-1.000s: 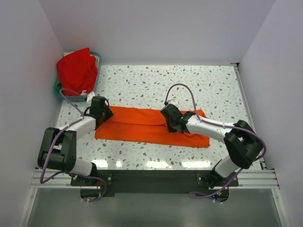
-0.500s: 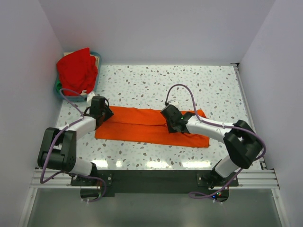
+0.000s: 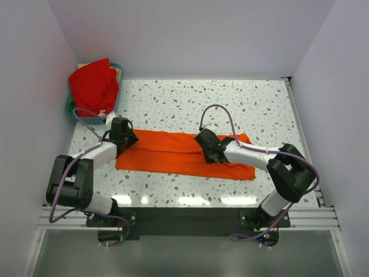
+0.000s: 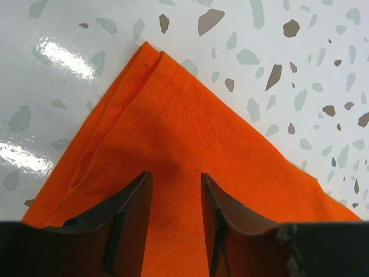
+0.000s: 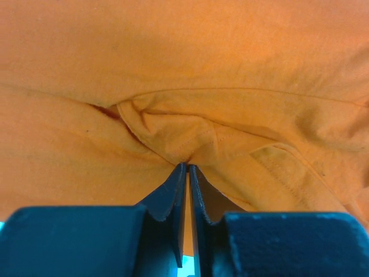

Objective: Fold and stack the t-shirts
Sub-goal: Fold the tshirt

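Right arm has drawn its elbow in since the earlier frame, and its jaws have closed.

Top view: orange shirt (image 3: 167, 156) lies as a long folded band across the table's (image 3: 173, 104) near half. Right gripper (image 3: 207, 149) is right of its middle, left gripper (image 3: 124, 138) at its left end. Red shirt (image 3: 92, 83) sits crumpled in the basket (image 3: 71, 111) at the far-left corner.

Left wrist: left gripper (image 4: 176, 179) spread over the shirt's corner, holding nothing.

Right wrist: right gripper (image 5: 187, 167) pinched on a raised pleat of orange cloth.

Judged: orange shirt part folded; red untouched; stacking not begun.
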`<state>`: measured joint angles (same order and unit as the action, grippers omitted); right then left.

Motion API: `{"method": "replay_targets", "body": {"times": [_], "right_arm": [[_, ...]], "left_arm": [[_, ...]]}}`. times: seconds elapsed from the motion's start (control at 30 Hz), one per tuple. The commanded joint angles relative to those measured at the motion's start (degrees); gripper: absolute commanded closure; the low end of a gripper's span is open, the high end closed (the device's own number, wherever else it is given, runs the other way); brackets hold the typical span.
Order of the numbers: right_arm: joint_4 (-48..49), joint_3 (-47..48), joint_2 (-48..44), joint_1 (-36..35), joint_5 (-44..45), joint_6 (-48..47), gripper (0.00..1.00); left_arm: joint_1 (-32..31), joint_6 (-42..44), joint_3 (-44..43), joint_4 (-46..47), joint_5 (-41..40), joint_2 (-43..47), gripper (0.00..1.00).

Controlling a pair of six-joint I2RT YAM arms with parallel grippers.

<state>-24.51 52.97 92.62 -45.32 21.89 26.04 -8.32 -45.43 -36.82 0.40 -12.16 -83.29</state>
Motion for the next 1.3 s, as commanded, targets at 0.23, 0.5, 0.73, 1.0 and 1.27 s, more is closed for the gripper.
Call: {"method": "replay_targets", "body": {"times": [0.23, 0.5, 0.73, 1.0, 1.27], "right_arm": [[2.89, 1.79, -2.00, -0.21, -5.45, 1.47, 0.99], [4.74, 1.79, -2.97, -0.21, -8.79, 3.22, 1.00], [5.97, 2.84, -2.62, -0.21, -10.99, 4.63, 1.00], [6.93, 2.49, -1.48, -0.21, -12.05, 6.48, 1.00], [8.43, 0.82, -4.82, -0.21, -14.59, 7.80, 0.98]], "left_arm": [[0.23, 0.52, 0.26, 2.85, -0.05, -0.30, 0.56], [0.23, 0.43, 0.26, 3.11, 0.39, -0.47, 0.56], [0.23, 0.61, 0.26, 3.02, 0.47, -0.30, 0.56], [0.23, 0.52, 0.34, 2.85, 0.83, -0.12, 0.56], [0.32, 0.08, 0.43, 2.67, 0.74, 0.58, 0.56]]}}
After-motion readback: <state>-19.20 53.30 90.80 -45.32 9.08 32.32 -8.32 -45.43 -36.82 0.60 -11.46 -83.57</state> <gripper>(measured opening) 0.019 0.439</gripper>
